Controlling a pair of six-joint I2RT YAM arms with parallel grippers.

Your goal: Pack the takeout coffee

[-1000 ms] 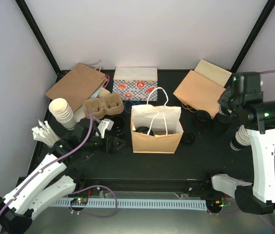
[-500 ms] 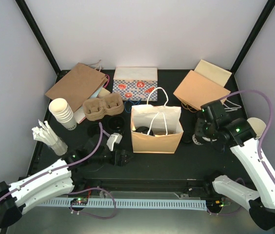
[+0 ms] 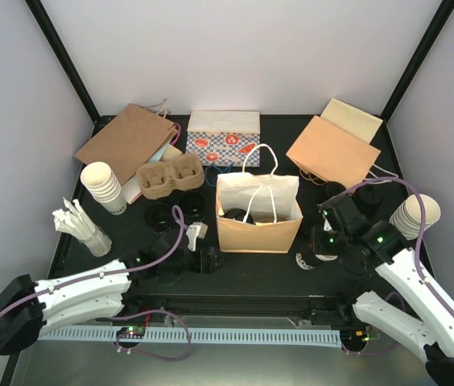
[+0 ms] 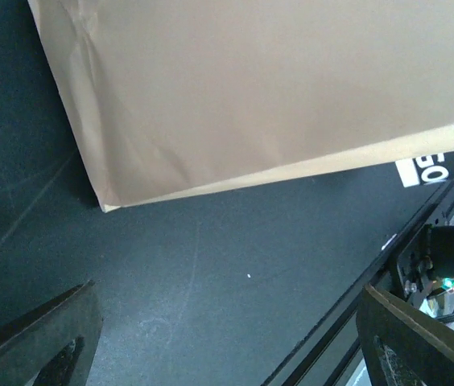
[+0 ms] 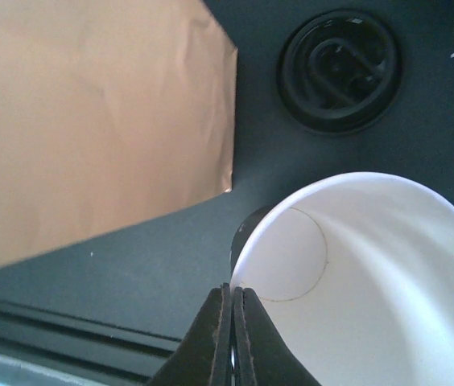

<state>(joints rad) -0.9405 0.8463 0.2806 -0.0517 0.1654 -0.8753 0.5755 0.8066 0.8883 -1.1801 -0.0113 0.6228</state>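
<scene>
The tan paper bag (image 3: 257,213) stands open mid-table, and a black-lidded takeout coffee (image 3: 235,215) shows inside it. Two more black-topped cups (image 3: 163,217) (image 3: 192,211) sit left of the bag. My right gripper (image 3: 317,245) hangs low at the bag's right front corner. In the right wrist view it (image 5: 233,291) is shut on the rim of a lidless white paper cup (image 5: 372,273), with a black lid (image 5: 340,68) on the table beyond. My left gripper (image 3: 211,261) (image 4: 231,346) stands open and empty over bare table by the bag's (image 4: 251,88) near left corner.
Cream cup stacks stand at the left (image 3: 102,186) and right (image 3: 416,215). A brown pulp carrier (image 3: 171,177), flat brown bags (image 3: 126,141) (image 3: 332,149) and a patterned box (image 3: 223,138) line the back. White packets (image 3: 78,225) lie far left. The black front rail (image 4: 356,305) runs beside my left gripper.
My right arm has swung down from the back right to the bag's right front corner, the white cup in its grip. My left arm has slid forward and right, toward the bag's near corner.
</scene>
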